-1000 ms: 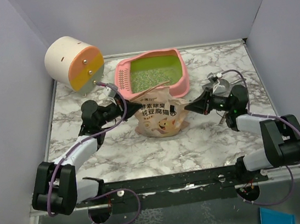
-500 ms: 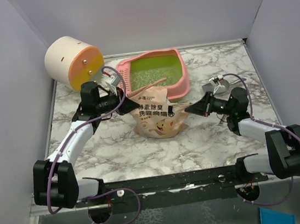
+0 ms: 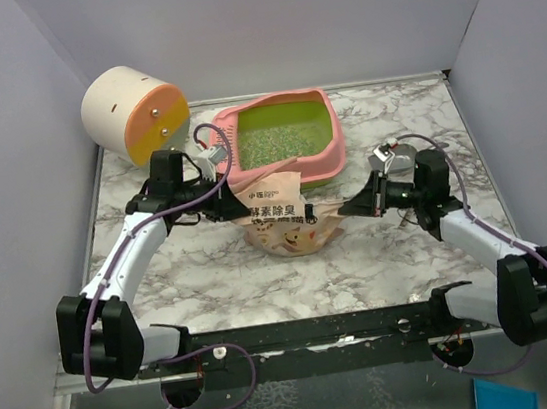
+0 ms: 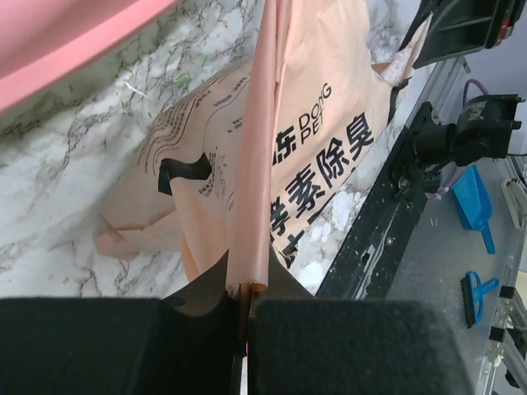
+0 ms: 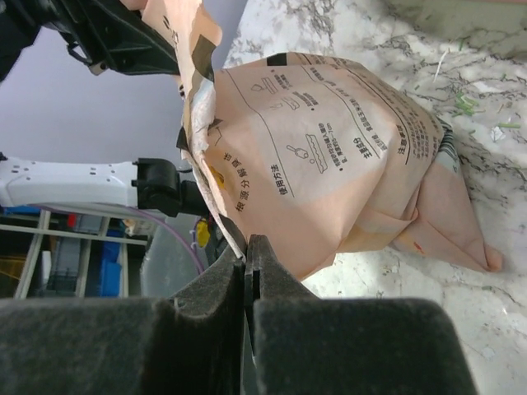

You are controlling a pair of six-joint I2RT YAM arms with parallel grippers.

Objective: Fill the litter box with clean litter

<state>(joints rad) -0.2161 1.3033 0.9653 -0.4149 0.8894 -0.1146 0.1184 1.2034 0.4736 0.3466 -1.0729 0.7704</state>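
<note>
Marble table (image 3: 381, 251): both jaws pinching pouch (image 3: 281, 226) edges; litter box (image 3: 317, 166) with litter (image 3: 280, 135) just behind.

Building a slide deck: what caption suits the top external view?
The left claw and right claw pinch opposite edges of the printed pouch in front of the litter box.

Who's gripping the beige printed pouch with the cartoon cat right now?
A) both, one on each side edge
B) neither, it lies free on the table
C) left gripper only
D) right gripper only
A: the left gripper is shut on one side edge of the beige printed pouch, and the right gripper is shut on the opposite edge, each pinch showing in its own wrist view.
</note>
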